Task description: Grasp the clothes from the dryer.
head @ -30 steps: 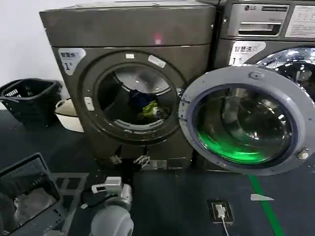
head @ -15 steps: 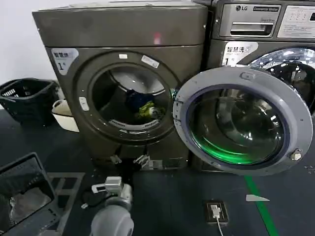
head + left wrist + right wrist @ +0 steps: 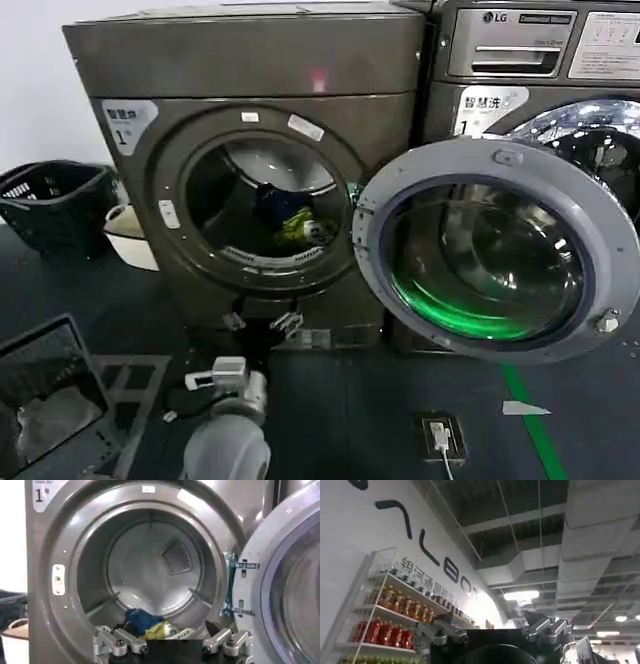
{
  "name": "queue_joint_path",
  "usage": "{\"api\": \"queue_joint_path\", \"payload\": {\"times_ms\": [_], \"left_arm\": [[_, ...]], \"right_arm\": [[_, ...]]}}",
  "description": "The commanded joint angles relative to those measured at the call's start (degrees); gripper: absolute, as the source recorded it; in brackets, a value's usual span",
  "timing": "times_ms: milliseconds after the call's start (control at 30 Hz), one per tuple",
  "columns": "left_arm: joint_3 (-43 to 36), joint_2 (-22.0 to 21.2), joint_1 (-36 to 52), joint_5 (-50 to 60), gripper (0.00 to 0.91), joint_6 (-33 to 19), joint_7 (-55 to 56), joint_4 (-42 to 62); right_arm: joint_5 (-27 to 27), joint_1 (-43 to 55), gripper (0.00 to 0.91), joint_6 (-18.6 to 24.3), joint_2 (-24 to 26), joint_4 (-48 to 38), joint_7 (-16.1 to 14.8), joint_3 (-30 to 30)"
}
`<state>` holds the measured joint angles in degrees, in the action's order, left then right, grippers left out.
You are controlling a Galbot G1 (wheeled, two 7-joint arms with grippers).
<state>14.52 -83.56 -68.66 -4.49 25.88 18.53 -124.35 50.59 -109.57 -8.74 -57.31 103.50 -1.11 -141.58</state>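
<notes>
My left gripper (image 3: 172,647) is waiting open before the dryer (image 3: 250,70), holding nothing. The clothes (image 3: 145,624) are lying low inside the drum. My right gripper (image 3: 490,635) is pointing up at the ceiling, fingers apart.

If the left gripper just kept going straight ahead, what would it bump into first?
Probably the clothes: the left gripper, fingers apart, points into the open dryer, and the bundle lies low in the drum just ahead. Depth is unclear; it may pass over them to the back wall.
</notes>
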Motion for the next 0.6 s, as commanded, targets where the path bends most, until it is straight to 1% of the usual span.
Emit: {"api": "queue_joint_path", "payload": {"times_ms": [33, 600], "left_arm": [[0.0, 0.0, 0.0, 0.0, 0.907, 0.1, 0.0, -0.1], [0.4, 0.0, 0.4, -0.2, 0.907, 0.1, 0.0, 0.2]], "right_arm": [[-0.2, 0.1, 0.907, 0.7, -0.1, 0.1, -0.1, 0.1], [-0.3, 0.7, 0.907, 0.8, -0.2, -0.2, -0.4, 0.4]]}}
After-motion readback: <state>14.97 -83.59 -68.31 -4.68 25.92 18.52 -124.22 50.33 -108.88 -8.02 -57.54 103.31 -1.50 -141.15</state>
